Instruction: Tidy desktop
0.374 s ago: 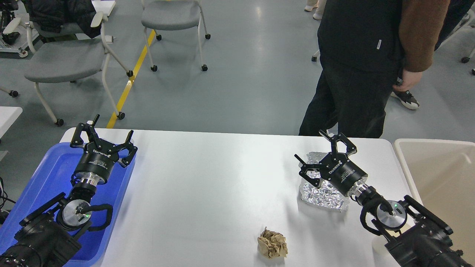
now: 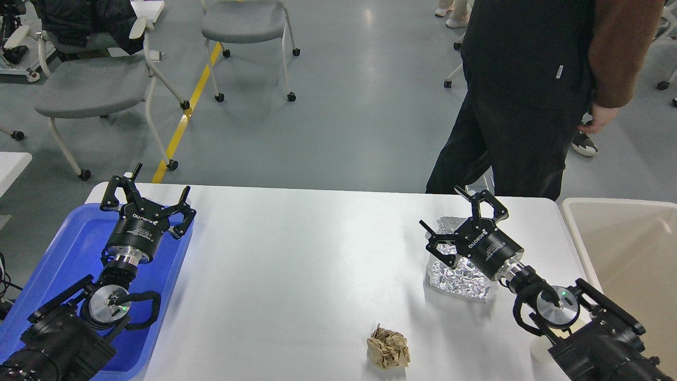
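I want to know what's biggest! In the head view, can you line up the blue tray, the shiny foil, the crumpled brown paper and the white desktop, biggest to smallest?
1. The desktop, easily the biggest.
2. The blue tray, partly hidden by the left arm.
3. The shiny foil, partly covered by the right gripper.
4. The crumpled brown paper, the smallest.
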You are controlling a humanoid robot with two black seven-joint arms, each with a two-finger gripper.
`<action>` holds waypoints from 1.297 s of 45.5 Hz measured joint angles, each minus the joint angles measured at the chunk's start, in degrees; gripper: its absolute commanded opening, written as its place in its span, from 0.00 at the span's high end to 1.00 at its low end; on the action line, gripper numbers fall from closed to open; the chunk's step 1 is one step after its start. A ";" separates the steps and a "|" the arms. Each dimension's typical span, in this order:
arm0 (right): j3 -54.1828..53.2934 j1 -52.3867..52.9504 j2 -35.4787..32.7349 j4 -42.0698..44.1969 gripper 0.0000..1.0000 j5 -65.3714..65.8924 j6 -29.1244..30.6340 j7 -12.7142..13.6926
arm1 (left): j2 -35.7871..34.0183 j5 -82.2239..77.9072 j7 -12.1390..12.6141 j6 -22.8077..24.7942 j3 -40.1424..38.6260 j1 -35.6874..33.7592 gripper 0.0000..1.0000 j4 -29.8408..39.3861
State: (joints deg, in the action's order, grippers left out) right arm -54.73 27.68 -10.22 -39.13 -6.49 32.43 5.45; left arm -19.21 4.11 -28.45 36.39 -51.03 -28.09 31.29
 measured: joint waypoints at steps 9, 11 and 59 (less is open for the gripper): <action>1.26 0.00 -0.05 -0.50 0.00 0.17 -0.05 0.00 | -0.03 0.07 -0.01 0.00 0.10 -0.08 0.00 0.00; 1.49 0.08 -0.17 -0.58 0.00 0.21 -0.05 0.00 | -0.03 0.08 -0.01 0.00 0.11 -0.09 0.00 0.00; 7.56 -0.75 -24.70 -25.63 0.00 16.32 -2.35 0.56 | -0.04 0.12 -0.01 0.26 0.21 -0.13 0.00 0.00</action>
State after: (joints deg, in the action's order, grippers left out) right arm -47.17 26.93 -34.93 -64.77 9.82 30.08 6.01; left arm -19.25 4.23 -28.46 36.64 -50.82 -28.22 31.29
